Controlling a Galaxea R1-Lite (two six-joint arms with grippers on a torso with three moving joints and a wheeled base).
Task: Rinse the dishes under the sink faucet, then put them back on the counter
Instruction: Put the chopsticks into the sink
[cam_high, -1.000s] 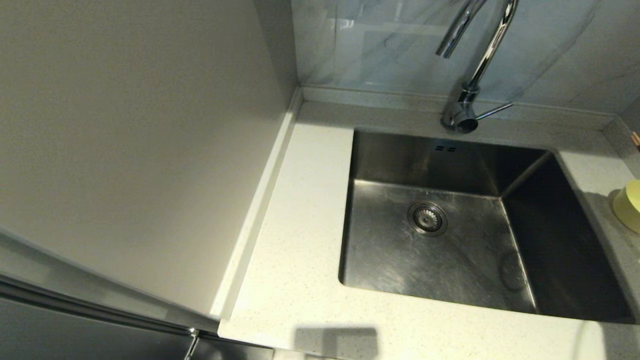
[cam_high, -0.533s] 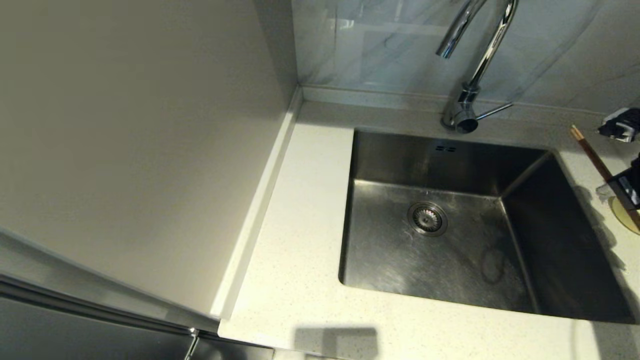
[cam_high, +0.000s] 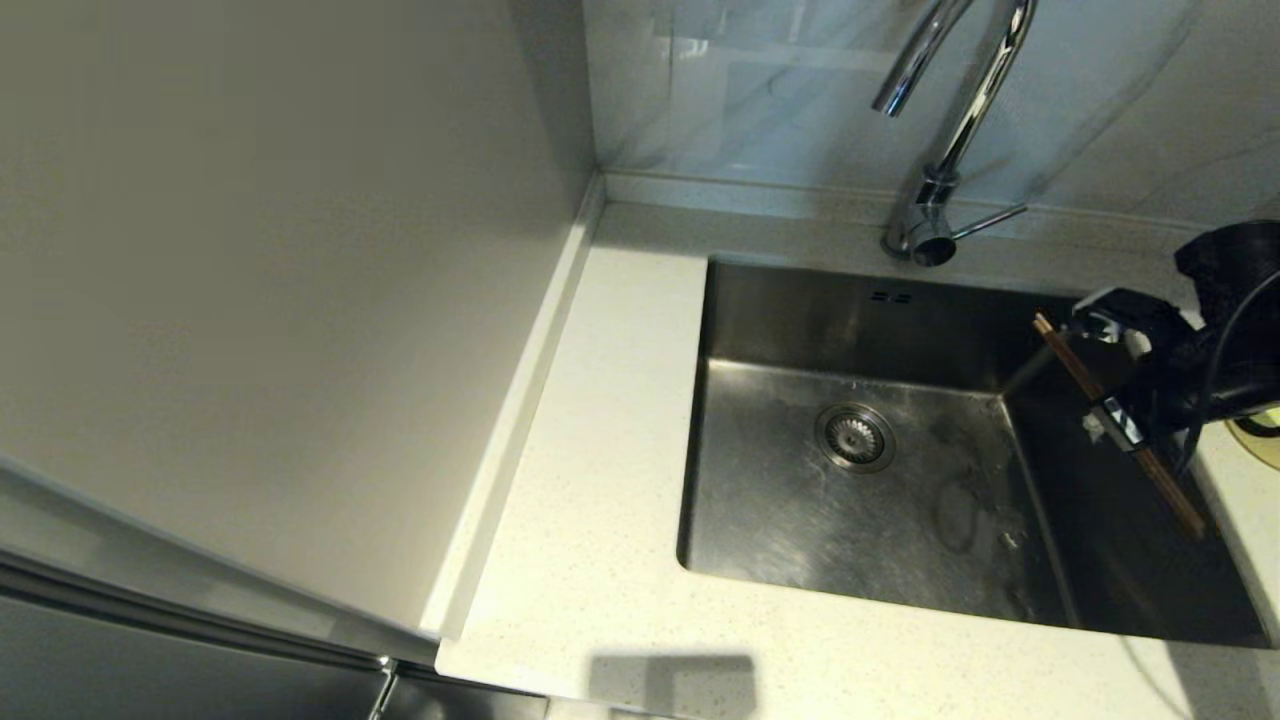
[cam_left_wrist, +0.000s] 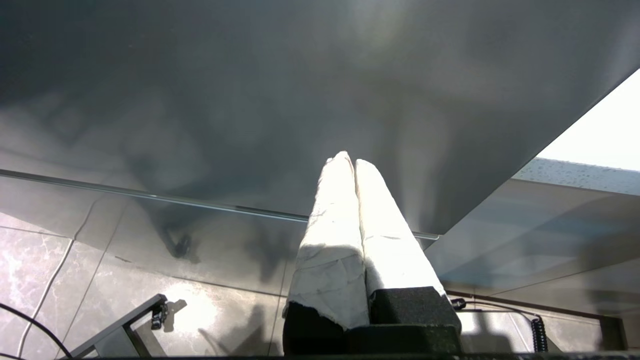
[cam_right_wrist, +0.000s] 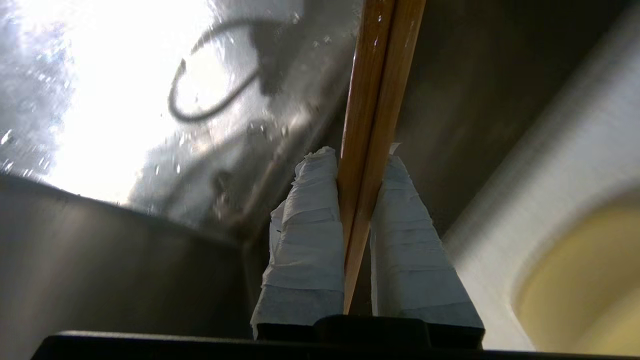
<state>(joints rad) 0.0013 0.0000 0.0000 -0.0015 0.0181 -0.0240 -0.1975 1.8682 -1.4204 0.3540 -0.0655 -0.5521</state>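
My right gripper hangs over the right side of the steel sink, shut on the pair of brown wooden chopsticks, which slant across the basin's right wall. The chrome gooseneck faucet stands at the back, its spout above the basin; no water stream shows. A sliver of the pale-yellow bowl sits on the counter at the right edge. The pink bowl is out of view. My left gripper is parked low beside a dark cabinet, shut on nothing.
A tall pale cabinet panel walls off the left of the counter. Grey marbled tile rises behind the faucet. The round strainer drain lies mid-basin, with water drops on the sink floor. The faucet's thin lever sticks out to the right.
My right arm has come in from the right edge, carrying the chopsticks leftward from above the counter to over the sink's right side. It now covers most of the yellow bowl.
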